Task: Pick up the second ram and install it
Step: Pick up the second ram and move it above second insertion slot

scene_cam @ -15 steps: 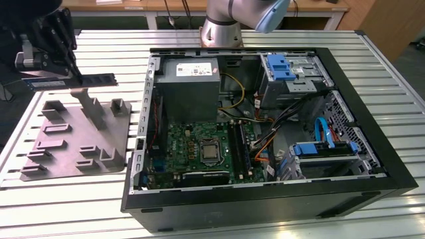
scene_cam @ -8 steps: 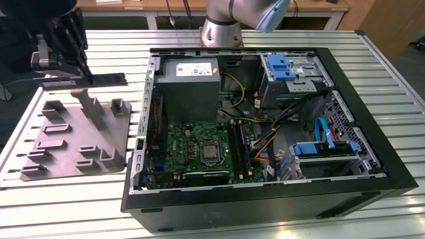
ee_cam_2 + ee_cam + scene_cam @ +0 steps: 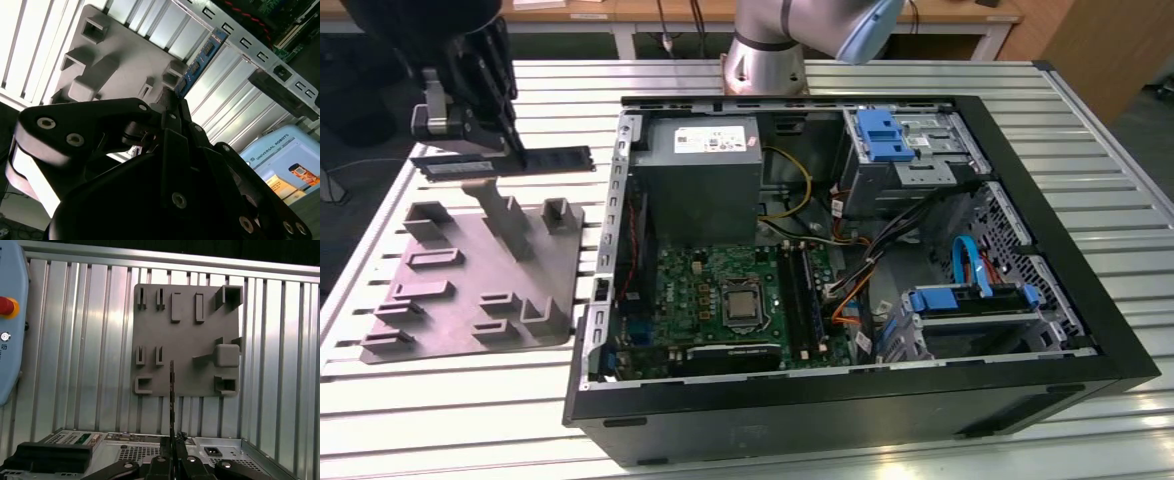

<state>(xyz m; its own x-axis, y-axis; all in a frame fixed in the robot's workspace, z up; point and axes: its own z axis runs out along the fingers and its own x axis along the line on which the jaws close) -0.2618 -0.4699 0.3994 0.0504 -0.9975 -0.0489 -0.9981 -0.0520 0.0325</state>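
Note:
My gripper (image 3: pixel 516 150) hangs over the slatted table on the exterior view's left, above the grey holder tray (image 3: pixel 467 285). It is shut on the second ram (image 3: pixel 555 158), a long dark strip held level. In the first wrist view the ram (image 3: pixel 171 390) shows edge-on as a thin line running out from the gripper (image 3: pixel 171 439) over the tray (image 3: pixel 185 335). The second wrist view shows its bluish face (image 3: pixel 201 61) sticking out past the gripper (image 3: pixel 173 104). The green motherboard (image 3: pixel 707 295) with its long black slots (image 3: pixel 798 290) lies in the open case.
The open black computer case (image 3: pixel 1067 300) fills the table's middle and right, with a grey power-supply box (image 3: pixel 700 165), blue drive brackets (image 3: pixel 894 130) and loose cables. The arm's base (image 3: pixel 767 55) stands behind it. A pendant with a red button (image 3: pixel 9 315) lies beside the tray.

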